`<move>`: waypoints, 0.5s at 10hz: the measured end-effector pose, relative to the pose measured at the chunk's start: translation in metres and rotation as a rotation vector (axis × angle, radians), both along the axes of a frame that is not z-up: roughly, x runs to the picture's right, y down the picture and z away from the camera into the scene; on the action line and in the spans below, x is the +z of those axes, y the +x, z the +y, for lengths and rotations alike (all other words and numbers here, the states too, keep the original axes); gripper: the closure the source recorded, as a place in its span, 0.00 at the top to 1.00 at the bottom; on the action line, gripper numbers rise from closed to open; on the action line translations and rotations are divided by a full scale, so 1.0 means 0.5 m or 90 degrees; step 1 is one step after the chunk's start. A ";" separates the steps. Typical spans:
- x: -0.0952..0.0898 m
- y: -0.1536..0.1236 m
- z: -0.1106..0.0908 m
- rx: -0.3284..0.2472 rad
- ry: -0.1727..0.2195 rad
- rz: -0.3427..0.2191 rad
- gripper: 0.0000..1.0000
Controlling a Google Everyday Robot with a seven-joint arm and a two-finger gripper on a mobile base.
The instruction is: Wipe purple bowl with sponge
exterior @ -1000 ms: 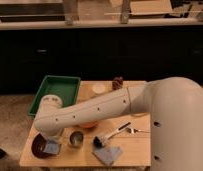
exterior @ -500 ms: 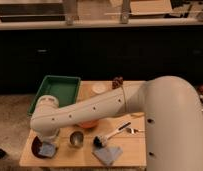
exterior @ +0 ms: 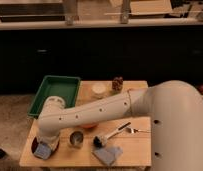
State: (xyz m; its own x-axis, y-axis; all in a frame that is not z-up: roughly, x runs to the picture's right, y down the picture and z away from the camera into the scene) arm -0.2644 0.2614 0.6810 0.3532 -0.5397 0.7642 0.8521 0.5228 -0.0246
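Observation:
The purple bowl sits at the front left corner of the wooden table, mostly covered by my arm's end. The sponge, a small pale blue-grey pad, moves with my gripper over the bowl's front. My gripper points down from the white arm right over the bowl and sponge. The wrist hides most of it.
A small metal cup stands just right of the bowl. A black-headed brush, a fork and a folded blue-grey cloth lie further right. An orange bowl peeks from under the arm. A green tray sits at the back left.
The arm's end has shifted a little over the purple bowl. The sponge went with it from the bowl's right side to its front left.

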 end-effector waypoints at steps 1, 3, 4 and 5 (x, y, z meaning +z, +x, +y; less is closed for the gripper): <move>0.002 -0.009 0.008 0.007 -0.013 -0.009 0.00; 0.005 -0.021 0.018 0.014 -0.030 -0.020 0.00; 0.007 -0.024 0.020 0.017 -0.035 -0.023 0.00; 0.010 -0.026 0.022 0.017 -0.038 -0.024 0.00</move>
